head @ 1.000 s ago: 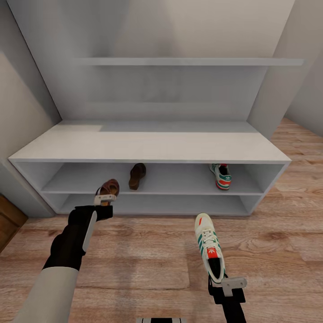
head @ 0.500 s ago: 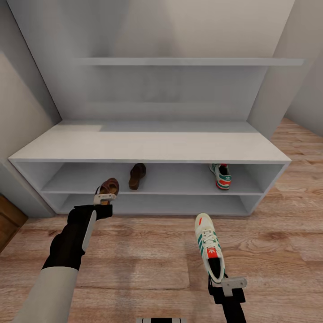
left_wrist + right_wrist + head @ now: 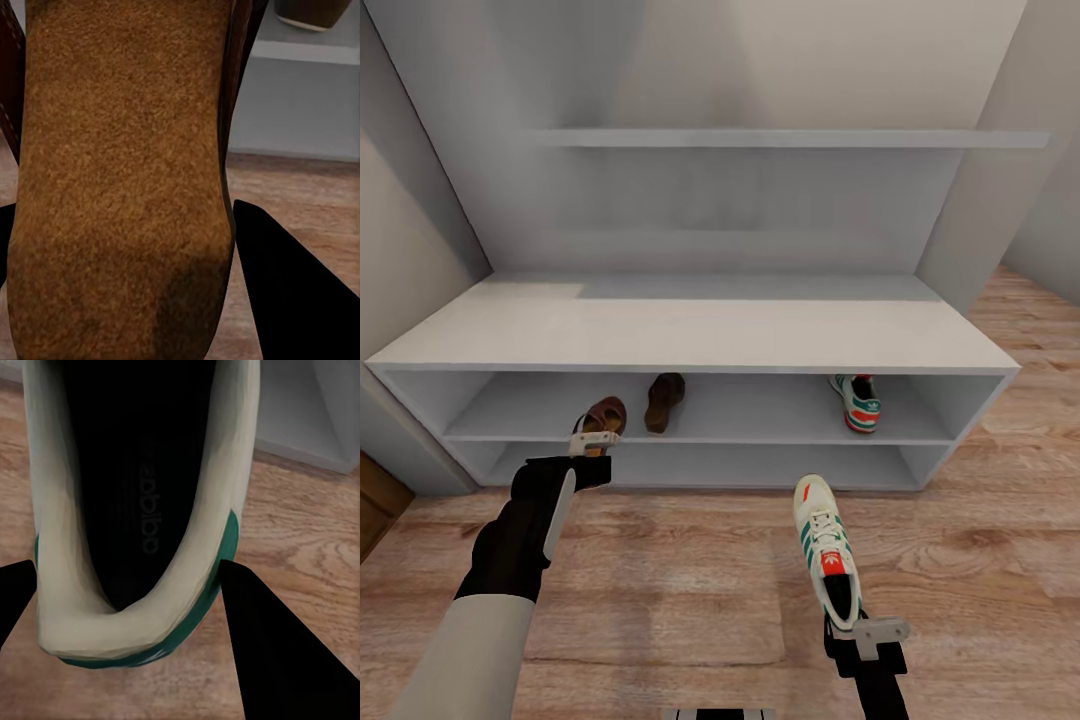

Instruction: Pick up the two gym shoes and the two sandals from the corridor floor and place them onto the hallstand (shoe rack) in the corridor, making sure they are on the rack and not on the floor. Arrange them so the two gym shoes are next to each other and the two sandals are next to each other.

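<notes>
Left hand (image 3: 594, 441) holds 1 sandal (image 3: 603, 414) by its heel end, in front of the hallstand (image 3: 690, 335), just before the left part of its upper open shelf; in the left wrist view the cork footbed (image 3: 124, 180) sits between the dark fingers (image 3: 289, 285). Right hand (image 3: 868, 633) grips 1 gym shoe (image 3: 824, 548) at the heel, toe pointing to the hallstand, above the corridor floor (image 3: 660, 590). The second sandal (image 3: 664, 400) and the second gym shoe (image 3: 859, 400) lie already on that shelf. I judge this the last placing step: each held shoe must go forward onto the shelf, beside its partner, before release.
</notes>
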